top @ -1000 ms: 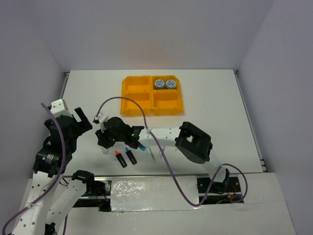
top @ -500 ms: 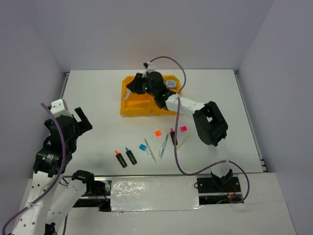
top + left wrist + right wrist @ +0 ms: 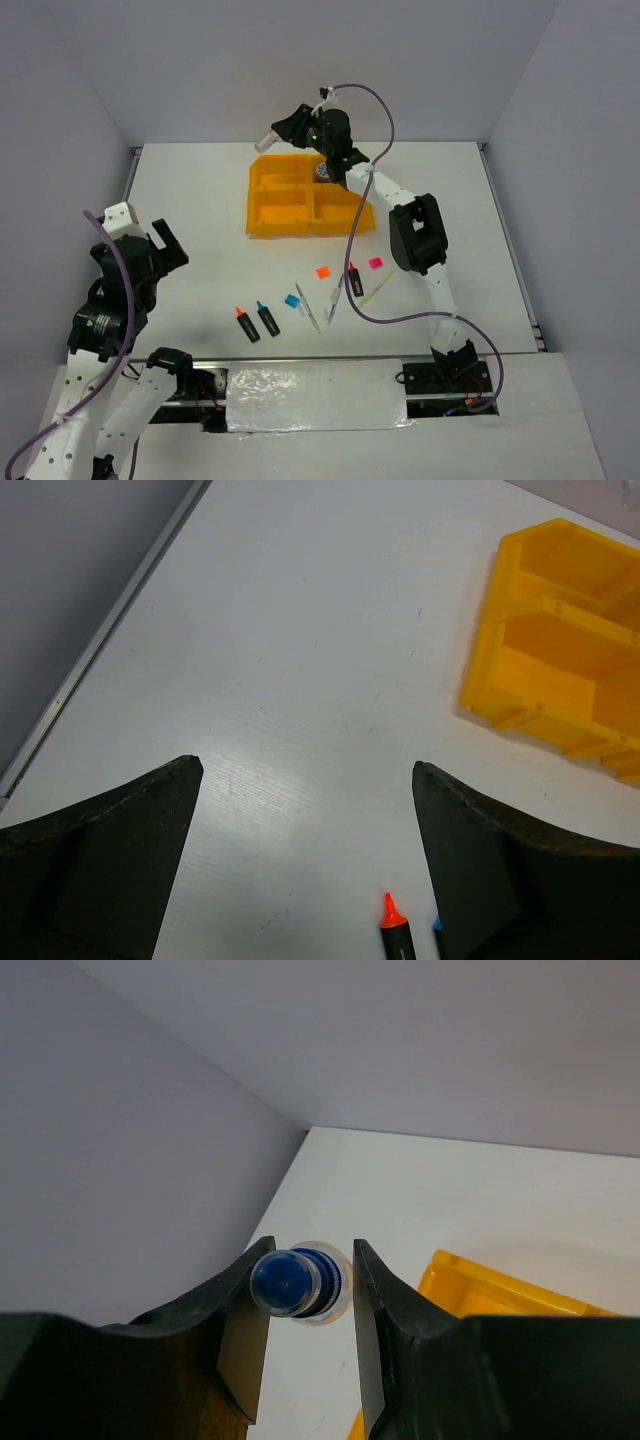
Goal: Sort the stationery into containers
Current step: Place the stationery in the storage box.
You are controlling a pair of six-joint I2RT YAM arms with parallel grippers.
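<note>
Black and spread wide with nothing between its fingers, the left pincer (image 3: 165,245) sits at the near left, well apart from the work. Just beyond the arm bases lie an orange-capped highlighter (image 3: 245,323) and a blue-capped highlighter (image 3: 267,319), close together. Next come thin pens (image 3: 310,313), small coloured squares (image 3: 322,271) and a pink-capped highlighter (image 3: 354,278), scattered on the surface (image 3: 180,190). Farther back stands the orange-yellow tray (image 3: 262,215). A tape roll (image 3: 322,173) shows in its far-right compartment, partly hidden by the arm.

Farthest of all, the right pincer (image 3: 296,128) grips the small white bottle (image 3: 268,140), its blue cap facing the wrist camera, past the tray's far-left corner and close to the back wall (image 3: 300,70).

The step in hand looks like dropping the bottle into a compartment. To do it well, the pincer should come back towards the arms until the bottle hangs squarely over one cell, probably the far-left one. It should then dip below the rim before letting go, so the round body cannot roll over a divider.

Room is tight behind, where wall and surface edge meet. The open room is on the near side, above the tray. The purple cable (image 3: 375,110) loops high and could drag.
</note>
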